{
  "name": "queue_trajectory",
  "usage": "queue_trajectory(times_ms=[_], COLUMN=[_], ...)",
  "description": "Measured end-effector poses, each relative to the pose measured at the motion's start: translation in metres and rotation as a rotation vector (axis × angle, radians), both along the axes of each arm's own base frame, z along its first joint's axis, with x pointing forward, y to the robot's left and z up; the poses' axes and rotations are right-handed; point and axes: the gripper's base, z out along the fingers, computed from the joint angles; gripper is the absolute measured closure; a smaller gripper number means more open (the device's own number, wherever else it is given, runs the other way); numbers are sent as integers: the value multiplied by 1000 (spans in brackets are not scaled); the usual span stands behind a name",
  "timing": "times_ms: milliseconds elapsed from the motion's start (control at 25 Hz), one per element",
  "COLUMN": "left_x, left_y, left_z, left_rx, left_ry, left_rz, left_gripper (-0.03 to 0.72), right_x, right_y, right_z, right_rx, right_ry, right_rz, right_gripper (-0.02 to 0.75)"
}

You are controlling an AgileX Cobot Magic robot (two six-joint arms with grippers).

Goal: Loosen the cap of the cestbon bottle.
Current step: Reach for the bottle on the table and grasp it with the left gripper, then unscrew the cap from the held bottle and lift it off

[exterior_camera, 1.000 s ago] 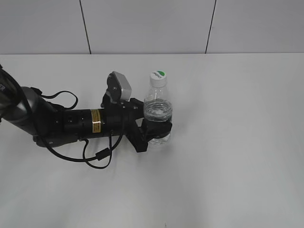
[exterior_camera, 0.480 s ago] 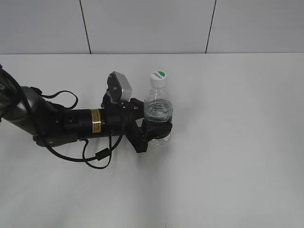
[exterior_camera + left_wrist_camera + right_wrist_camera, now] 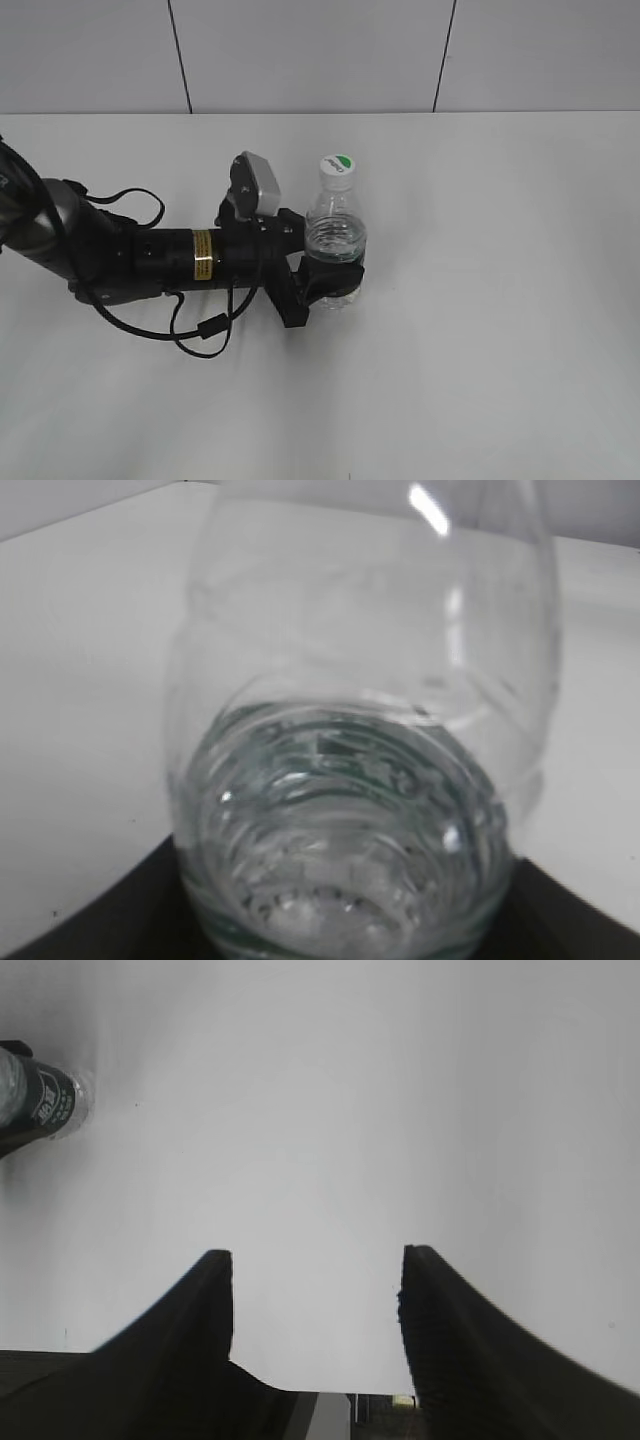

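The cestbon bottle (image 3: 335, 235) stands upright on the white table, clear, with water past halfway up inside. Its white cap (image 3: 337, 165) with a green mark sits on top. My left gripper (image 3: 334, 282) reaches in from the left and is shut on the bottle's lower body, over the label band. In the left wrist view the bottle (image 3: 360, 730) fills the frame between the dark jaws. My right gripper (image 3: 315, 1265) is open and empty over bare table; it is out of the exterior view. The bottle's base with its dark green label (image 3: 40, 1105) shows at the right wrist view's left edge.
The left arm (image 3: 140, 255) with a looping black cable (image 3: 200, 330) lies across the table's left side. A grey panelled wall (image 3: 320, 55) runs behind the table.
The bottle and the left gripper have shifted slightly right and a little toward the near edge, with the bottle held. The right gripper has no earlier frame.
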Motion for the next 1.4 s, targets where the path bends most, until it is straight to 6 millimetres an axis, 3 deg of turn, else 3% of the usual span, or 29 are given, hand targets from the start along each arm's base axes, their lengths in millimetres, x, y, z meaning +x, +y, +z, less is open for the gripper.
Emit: queue_trajectory(times_ms=[320,1080,1400], left_x=[-2,-2,-2], left_y=[0,0,0], left_z=[0,0,0], left_rx=[13,15,15], left_ry=[-9,-10,-10], left_rz=[-29,-32,-32], left_gripper=[276,276,276], right_x=[37,97,101], right_y=[23,176,210], right_z=[-22,-46,-57], right_rx=[-1,39,57], right_ry=[108,177,199], right_rz=[65,372,428], right_gripper=[327,328,328])
